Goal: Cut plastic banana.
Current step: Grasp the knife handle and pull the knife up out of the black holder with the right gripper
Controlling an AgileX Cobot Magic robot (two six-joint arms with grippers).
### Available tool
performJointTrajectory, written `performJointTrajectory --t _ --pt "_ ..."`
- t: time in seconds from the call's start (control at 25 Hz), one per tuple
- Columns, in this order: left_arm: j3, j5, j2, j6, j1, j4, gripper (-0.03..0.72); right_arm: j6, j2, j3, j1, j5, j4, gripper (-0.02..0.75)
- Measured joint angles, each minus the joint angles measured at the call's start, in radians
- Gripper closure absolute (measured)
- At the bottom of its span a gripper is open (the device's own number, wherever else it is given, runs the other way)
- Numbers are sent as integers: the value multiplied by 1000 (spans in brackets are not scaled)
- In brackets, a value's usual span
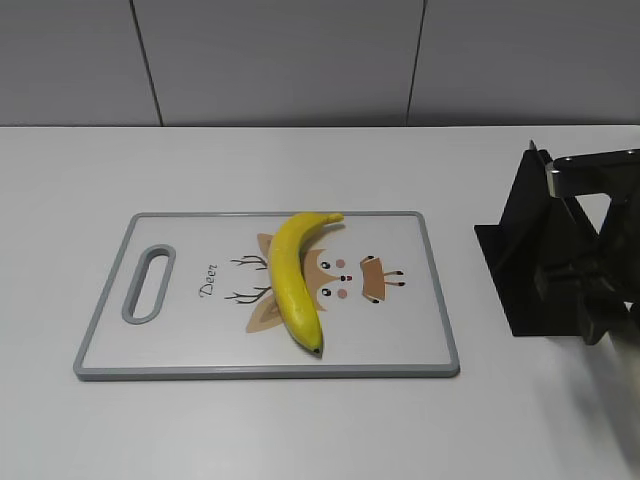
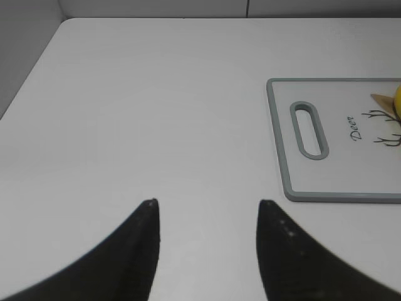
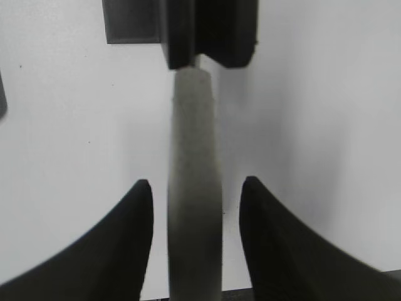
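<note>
The plastic banana (image 1: 298,278) is glossy yellow and lies whole on the grey-rimmed cutting board (image 1: 420,300), dark tip towards the front; a sliver of it shows in the left wrist view (image 2: 398,100). A grey knife handle (image 3: 194,188) sticks out of a black knife holder (image 3: 210,34). My right gripper (image 3: 197,180) is open, one finger on each side of the handle, with gaps on both sides. My left gripper (image 2: 207,202) is open and empty over bare table, left of the board (image 2: 279,138).
The black knife holder (image 1: 535,260) stands on the white table to the right of the board. A blurred grey shape (image 1: 618,390) at the exterior view's bottom right looks like the knife handle. A grey wall runs behind the table.
</note>
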Motion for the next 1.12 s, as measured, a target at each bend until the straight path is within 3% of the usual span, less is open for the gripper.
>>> performJointTrajectory --t 0.12,0.2,0.24,1.12 --pt "0 0 0 0 0 0 198 1 0 0 0 -1 0 435" --pt "0 0 0 0 0 0 198 -2 0 0 0 -1 0 540" --pt "0 0 0 0 0 0 198 -4 0 0 0 -4 0 557" --pt "0 0 0 0 0 0 198 -43 -182 1 0 24 63 556"
